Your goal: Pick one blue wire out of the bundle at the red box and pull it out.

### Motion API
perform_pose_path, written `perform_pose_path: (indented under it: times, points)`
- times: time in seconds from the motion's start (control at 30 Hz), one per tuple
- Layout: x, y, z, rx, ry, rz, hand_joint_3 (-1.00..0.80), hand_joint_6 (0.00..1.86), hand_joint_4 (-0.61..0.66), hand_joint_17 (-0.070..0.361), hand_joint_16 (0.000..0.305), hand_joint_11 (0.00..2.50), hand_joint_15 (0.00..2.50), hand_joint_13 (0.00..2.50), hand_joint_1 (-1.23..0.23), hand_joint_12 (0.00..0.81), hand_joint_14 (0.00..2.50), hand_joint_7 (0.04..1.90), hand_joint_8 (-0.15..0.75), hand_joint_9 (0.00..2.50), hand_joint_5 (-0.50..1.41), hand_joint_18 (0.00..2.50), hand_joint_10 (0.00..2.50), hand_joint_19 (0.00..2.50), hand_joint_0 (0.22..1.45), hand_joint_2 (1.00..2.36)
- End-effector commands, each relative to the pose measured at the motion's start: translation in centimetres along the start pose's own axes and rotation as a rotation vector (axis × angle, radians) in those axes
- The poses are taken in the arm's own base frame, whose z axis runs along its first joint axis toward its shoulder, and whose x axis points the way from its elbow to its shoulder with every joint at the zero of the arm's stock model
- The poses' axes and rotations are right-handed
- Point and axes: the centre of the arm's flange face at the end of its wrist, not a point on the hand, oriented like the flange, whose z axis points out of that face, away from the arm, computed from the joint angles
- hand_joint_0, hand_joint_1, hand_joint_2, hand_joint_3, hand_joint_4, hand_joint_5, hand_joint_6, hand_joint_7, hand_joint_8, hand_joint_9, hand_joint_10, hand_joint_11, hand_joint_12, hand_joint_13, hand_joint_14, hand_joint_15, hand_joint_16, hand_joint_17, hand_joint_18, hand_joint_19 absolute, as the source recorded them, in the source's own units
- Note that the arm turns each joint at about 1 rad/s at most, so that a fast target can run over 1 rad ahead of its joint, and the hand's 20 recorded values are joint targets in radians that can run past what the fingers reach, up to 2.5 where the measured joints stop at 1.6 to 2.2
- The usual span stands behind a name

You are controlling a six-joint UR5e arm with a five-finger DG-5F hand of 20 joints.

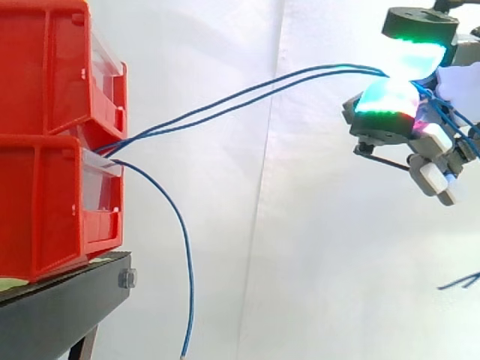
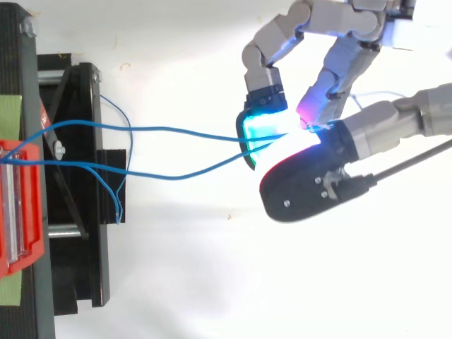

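desk: where's the hand [image 1: 390, 112] right now?

me: from the side camera i have it high on the right, well away from the red bins [image 1: 45, 210], which sit stacked on the black stand [image 1: 60, 307] at the left.

desk: open or closed?

me: clamped. two glowing pads [image 1: 416, 56], cyan with green edges, are pressed together on the blue strands [image 2: 155, 128]. from above i see the same pinch, with cyan and magenta glow where the wire goes in between the pads.

desk: how many strands in the pinch?

me: two. they leave the front of the bins at the gap between the upper and the lower one, run side by side and climb to the right in a shallow arc, hanging free in front of the white curtain [image 1: 300, 225] all the way to the pads. whether they are one wire doubled over or two separate wires, i cannot tell.

desk: anything else coming out of the box?

me: a loose blue wire [image 1: 189, 262] leaves the same spot, curves over and droops straight down past the edge of the stand, its end near the bottom of the side view. there is also more blue wire past the pads, and a short blue tail [image 1: 459, 283] low on the right.
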Motion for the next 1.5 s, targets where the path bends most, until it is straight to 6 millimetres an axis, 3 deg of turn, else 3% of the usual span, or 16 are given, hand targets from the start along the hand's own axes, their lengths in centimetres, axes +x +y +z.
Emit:
perform_pose_path:
  times: [0.0, 0.1, 0.17, 0.3, 0.33, 0.4, 0.5, 0.6, 0.7, 1.07, 1.13, 1.23, 1.47]
  points:
    - [0.40, -0.21, 0.32, -0.001, -0.001, -0.002, -0.42, 0.93, 0.04, 0.118, 0.052, 0.55, 0.44, 1.09, -0.89, 0.429, 0.02, 1.17, 0.345, 1.14, -0.13, 1.01, 0.01, 0.49, 0.69, 1.01]
    - [0.45, -0.20, 0.32, -0.002, 0.003, 0.000, -0.49, 0.94, 0.06, 0.119, 0.053, 0.53, 0.43, 1.06, -0.92, 0.424, 0.01, 1.06, 0.317, 1.03, -0.16, 0.99, 0.01, 0.46, 0.70, 1.00]
    - [0.45, -0.22, 0.31, 0.000, 0.003, -0.001, -0.50, 0.93, 0.10, 0.121, 0.054, 0.53, 0.44, 1.03, -0.91, 0.422, 0.02, 1.00, 0.318, 0.99, -0.17, 0.97, 0.01, 0.48, 0.63, 1.00]
    - [0.36, -0.29, 0.27, 0.004, 0.005, 0.001, -0.50, 0.92, 0.14, 0.144, 0.064, 0.52, 0.44, 1.04, -0.65, 0.469, 0.01, 0.95, 0.357, 1.02, -0.17, 1.00, 0.01, 0.51, 0.47, 1.00]
    - [0.46, -0.29, 0.23, 0.007, 0.007, 0.000, -0.50, 0.91, 0.14, 0.148, 0.066, 0.52, 0.44, 1.04, -0.53, 0.475, 0.01, 1.00, 0.369, 1.05, -0.15, 1.00, 0.01, 0.52, 0.46, 1.00]
    - [0.36, -0.33, 0.22, 0.009, 0.006, 0.000, -0.50, 0.89, 0.13, 0.146, 0.065, 0.51, 0.44, 1.04, -0.42, 0.470, 0.01, 1.05, 0.371, 1.07, -0.13, 0.99, 0.01, 0.53, 0.47, 1.00]
    - [0.36, -0.33, 0.22, 0.009, 0.006, 0.000, -0.50, 0.88, 0.12, 0.138, 0.061, 0.51, 0.45, 1.05, -0.36, 0.457, 0.01, 1.11, 0.367, 1.11, -0.12, 0.96, 0.01, 0.56, 0.51, 1.00]
    - [0.26, -0.36, 0.23, 0.009, 0.004, 0.001, -0.44, 0.88, 0.13, 0.130, 0.058, 0.51, 0.45, 1.05, -0.56, 0.444, 0.02, 1.15, 0.355, 1.11, -0.12, 0.96, 0.01, 0.56, 0.56, 1.00]
    - [0.27, -0.38, 0.21, 0.010, 0.006, 0.000, -0.39, 0.89, 0.13, 0.128, 0.057, 0.52, 0.46, 1.05, -0.65, 0.444, 0.01, 1.15, 0.354, 1.10, -0.13, 0.96, 0.01, 0.56, 0.57, 1.01]
    - [0.17, -0.41, 0.22, 0.011, 0.005, 0.004, -0.31, 0.91, 0.11, 0.124, 0.055, 0.56, 0.45, 1.06, -0.83, 0.435, 0.01, 1.14, 0.352, 1.07, -0.14, 0.99, 0.01, 0.53, 0.63, 1.01]
    - [0.09, -0.43, 0.22, 0.011, 0.005, 0.006, -0.30, 0.94, 0.05, 0.124, 0.055, 0.56, 0.44, 1.05, -0.87, 0.436, 0.01, 1.08, 0.332, 1.02, -0.16, 0.99, 0.01, 0.51, 0.66, 1.01]
    - [0.09, -0.45, 0.21, 0.012, 0.005, 0.005, -0.35, 0.95, 0.09, 0.124, 0.055, 0.54, 0.44, 1.02, -0.93, 0.432, 0.01, 1.01, 0.311, 0.92, -0.18, 0.98, 0.01, 0.47, 0.69, 1.01]
    - [0.10, -0.49, 0.16, 0.016, 0.007, 0.004, -0.38, 0.96, 0.08, 0.124, 0.055, 0.51, 0.41, 0.97, -0.94, 0.423, 0.01, 0.95, 0.297, 0.86, -0.21, 0.96, 0.01, 0.43, 0.75, 1.01]
